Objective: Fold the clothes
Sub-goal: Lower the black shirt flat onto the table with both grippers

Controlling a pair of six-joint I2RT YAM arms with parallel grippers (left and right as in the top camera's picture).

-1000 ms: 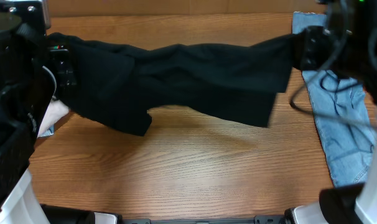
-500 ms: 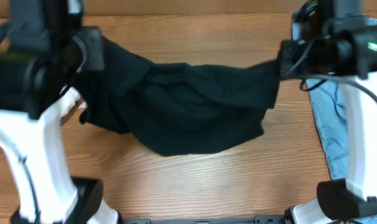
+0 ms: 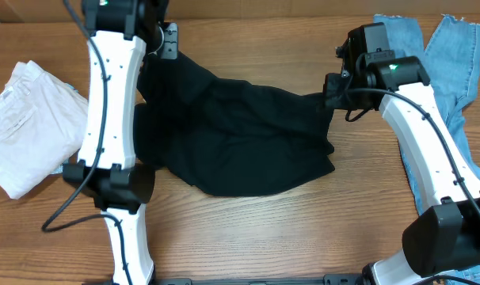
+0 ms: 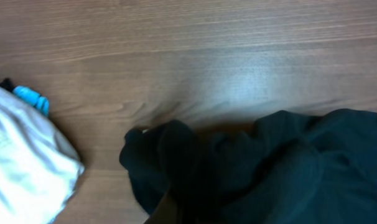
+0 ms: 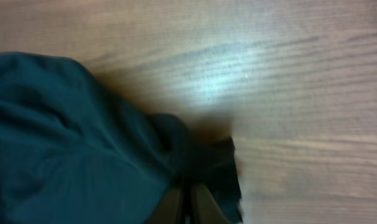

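The clothes [image 3: 240, 142], a plain black garment, lie crumpled across the middle of the table. My left gripper [image 3: 154, 54] is at the garment's far left corner, and in the left wrist view the black fabric [image 4: 269, 168] bunches up over the jaws and hides them. At the garment's right corner, my right gripper [image 3: 329, 93] pinches a fold. In the right wrist view its two fingers [image 5: 190, 208] stand almost together with the dark cloth [image 5: 64, 143] gathered between them.
A white cloth bundle [image 3: 30, 119] lies at the left edge, also in the left wrist view [image 4: 20, 162], with a small blue object [image 4: 32, 98] beside it. Light blue jeans [image 3: 462, 63] lie along the right side under the right arm.
Both arms have dropped away from the camera and moved toward each other. The garment, stretched between them before, now sags and rests on the table.
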